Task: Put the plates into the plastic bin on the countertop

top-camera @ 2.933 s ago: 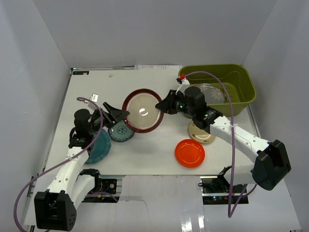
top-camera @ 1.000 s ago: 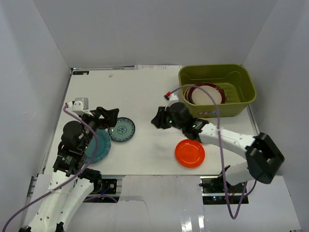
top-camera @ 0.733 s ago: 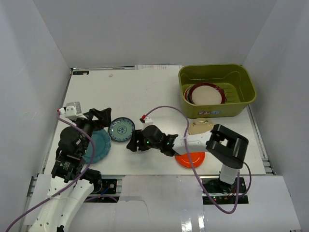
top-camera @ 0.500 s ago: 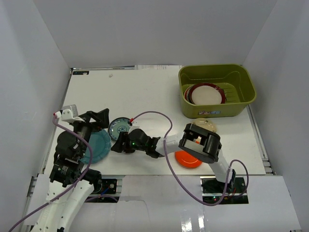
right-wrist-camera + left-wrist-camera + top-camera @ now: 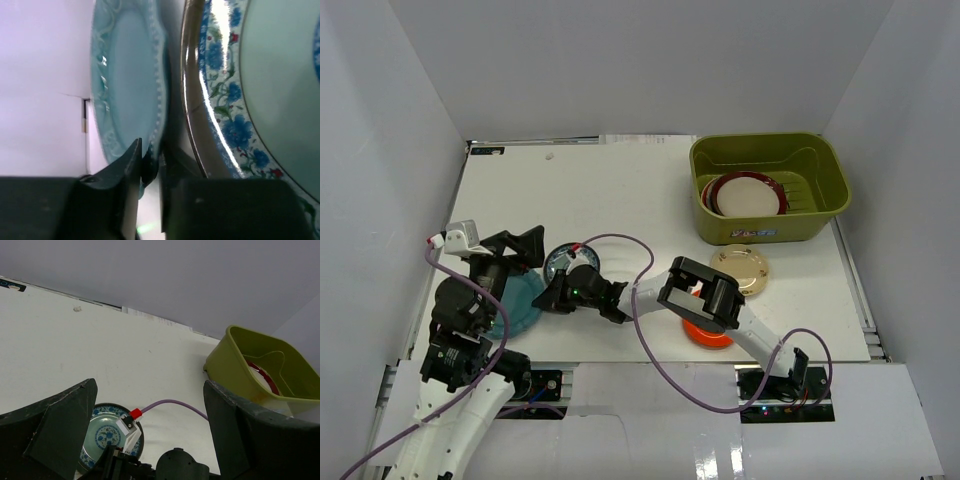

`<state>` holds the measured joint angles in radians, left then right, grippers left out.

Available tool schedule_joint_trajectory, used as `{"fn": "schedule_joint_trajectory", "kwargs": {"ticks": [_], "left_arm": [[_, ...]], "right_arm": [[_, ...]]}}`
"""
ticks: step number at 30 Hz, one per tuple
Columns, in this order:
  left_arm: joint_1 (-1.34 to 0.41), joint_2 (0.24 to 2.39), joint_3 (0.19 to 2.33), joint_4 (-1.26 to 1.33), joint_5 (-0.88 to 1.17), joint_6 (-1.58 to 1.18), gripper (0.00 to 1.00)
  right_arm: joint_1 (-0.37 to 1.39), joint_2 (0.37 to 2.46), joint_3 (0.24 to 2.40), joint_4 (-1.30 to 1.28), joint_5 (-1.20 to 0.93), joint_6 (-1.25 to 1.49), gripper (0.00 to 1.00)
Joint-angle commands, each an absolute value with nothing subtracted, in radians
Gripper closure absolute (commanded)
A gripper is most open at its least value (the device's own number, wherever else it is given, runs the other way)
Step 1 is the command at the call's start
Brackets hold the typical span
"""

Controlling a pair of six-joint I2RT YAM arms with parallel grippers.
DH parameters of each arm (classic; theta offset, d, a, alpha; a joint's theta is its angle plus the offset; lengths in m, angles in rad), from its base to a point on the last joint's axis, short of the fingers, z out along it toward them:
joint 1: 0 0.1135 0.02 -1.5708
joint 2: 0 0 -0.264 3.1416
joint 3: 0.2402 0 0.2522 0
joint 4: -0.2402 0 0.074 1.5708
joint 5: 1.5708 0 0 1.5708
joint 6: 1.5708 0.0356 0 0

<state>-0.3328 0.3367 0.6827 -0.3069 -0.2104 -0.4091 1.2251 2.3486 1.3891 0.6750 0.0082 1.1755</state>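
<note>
The olive-green bin (image 5: 825,212) stands at the back right with the maroon-rimmed cream plate (image 5: 744,194) lying in it; it also shows in the left wrist view (image 5: 235,357). The small cream plate (image 5: 740,268) and the orange plate (image 5: 706,333) lie on the white countertop (image 5: 620,190). My right gripper (image 5: 548,298) reaches far left and is shut on the rim of the teal plate (image 5: 523,305), seen close in the right wrist view (image 5: 127,80). The blue-green patterned plate (image 5: 563,262) lies beside it (image 5: 260,100). My left gripper (image 5: 515,248) is open and empty, raised above them. Red floral and grey plates are hidden.
Pale grey walls close in the countertop on three sides. My right arm (image 5: 650,295) lies low across the front middle, over part of the orange plate. Its purple cable (image 5: 620,245) loops above the table.
The maroon-rimmed plate went from my right gripper into the bin. My right arm then swept left across the table to the teal plate's rim. My left arm drew back and rose.
</note>
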Motion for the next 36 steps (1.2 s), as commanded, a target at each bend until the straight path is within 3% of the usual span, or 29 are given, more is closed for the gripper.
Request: {"fn": "schedule_joint_trajectory", "kwargs": {"ticks": [1,2,11,20,26,29,32,36], "left_arm": [[-0.339,0.337,0.690,-0.310,-0.213,-0.399,0.02],[-0.339,0.342,0.690,-0.310,-0.209,-0.399,0.02],[-0.337,0.362,0.706,-0.296,-0.248,-0.400,0.02],[-0.337,0.534,0.896,-0.394,-0.193,-0.414,0.02],[-0.336,0.705,0.868,-0.426,-0.181,-0.486,0.02],[-0.336,0.759,0.829,-0.405,-0.157,-0.532,0.02],[-0.328,0.808,0.801,-0.405,-0.132,-0.566,0.02],[-0.287,0.870,0.753,-0.388,-0.074,-0.613,0.04]], "right_arm": [[1.212,2.364,1.371,0.707,0.009,1.187,0.85],[1.210,2.347,1.349,0.715,0.009,1.177,0.92],[1.204,2.082,1.197,0.810,0.012,0.973,0.92],[1.002,1.495,0.933,0.735,-0.089,0.876,0.92],[0.660,1.130,0.865,0.494,-0.159,0.827,0.92],[0.319,1.057,0.938,0.356,-0.257,0.809,0.92],[0.040,1.094,1.000,0.284,-0.406,0.825,0.92],[-0.161,1.198,1.025,0.239,-0.440,0.801,0.92]]}}
